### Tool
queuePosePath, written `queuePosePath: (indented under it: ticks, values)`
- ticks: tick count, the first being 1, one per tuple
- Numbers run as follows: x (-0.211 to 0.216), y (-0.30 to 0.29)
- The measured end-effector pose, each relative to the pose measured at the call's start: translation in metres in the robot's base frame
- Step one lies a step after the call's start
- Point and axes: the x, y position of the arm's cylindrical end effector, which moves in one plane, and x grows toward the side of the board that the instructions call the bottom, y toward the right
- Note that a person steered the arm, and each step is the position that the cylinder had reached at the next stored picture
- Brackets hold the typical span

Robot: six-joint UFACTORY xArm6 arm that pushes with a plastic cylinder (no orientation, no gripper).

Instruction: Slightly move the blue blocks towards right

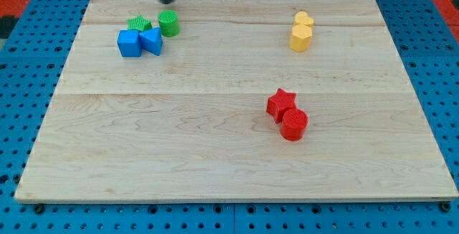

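Note:
Two blue blocks sit touching at the view's upper left: a blue cube (129, 43) and, to its right, a blue triangular block (151, 40). Just above them lie a green star (138, 24) and a green cylinder (168, 23). My tip (166, 1) is at the view's top edge, just above the green cylinder and up and to the right of the blue blocks, touching none of them.
The wooden board (229, 155) lies on a blue pegboard. Two yellow blocks (302, 31) stand together at the upper right. A red star (281, 103) and a red cylinder (294, 124) touch right of centre.

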Motion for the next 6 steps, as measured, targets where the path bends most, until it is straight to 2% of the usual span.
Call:
queuePosePath:
  ticks: [1,2,3,4,6]
  values:
    - [0.057,-0.071]
    - [0.11,-0.069]
    - [0.124,-0.017]
    - [0.121,0.016]
    - [0.112,0.004]
